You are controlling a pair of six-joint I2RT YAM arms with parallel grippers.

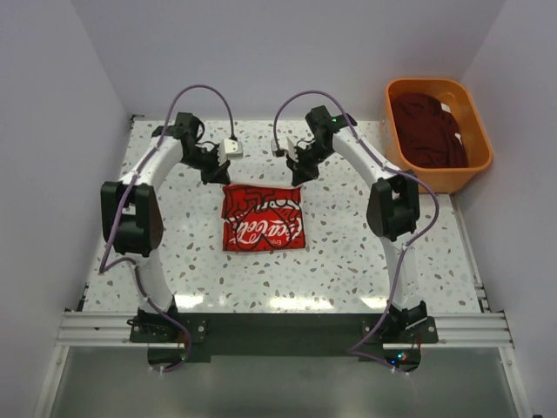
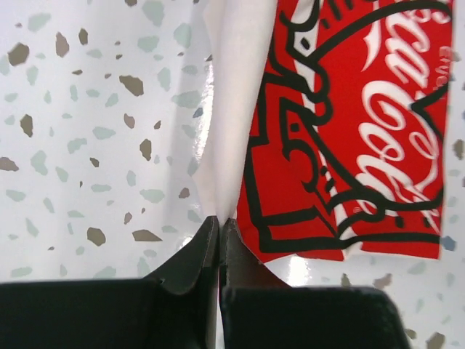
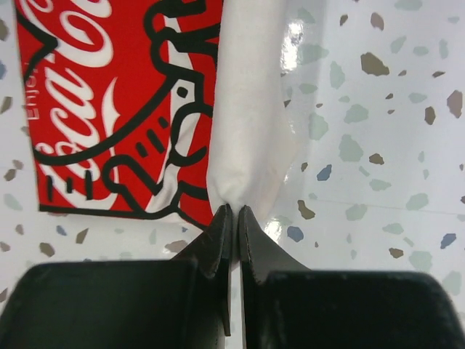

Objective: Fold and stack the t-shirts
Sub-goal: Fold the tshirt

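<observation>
Nearest the arm bases, the speckled table (image 1: 348, 252) carried one folded red t-shirt (image 1: 263, 219) at its centre, white lettering and black line print facing up.

At the shirt's far edge both arms reached down, one to each far corner. The left gripper (image 2: 219, 221) was clenched, fingertips meeting on a pale white fold of cloth (image 2: 240, 109) that ran along the side of the red print. Whether this fold was the shirt's own reverse side could not be confirmed, though it adjoined the red panel without a gap. The right gripper (image 3: 234, 210) was likewise clenched on the other end of the same white fold (image 3: 251, 109). The fold was held above the table between the two grippers, while the printed panel sloped up to it.

Farther back, at the table's far right corner, an orange tub (image 1: 438, 178) stood well apart from the red shirt. A dark maroon t-shirt (image 1: 426, 131) lay bunched inside it.
</observation>
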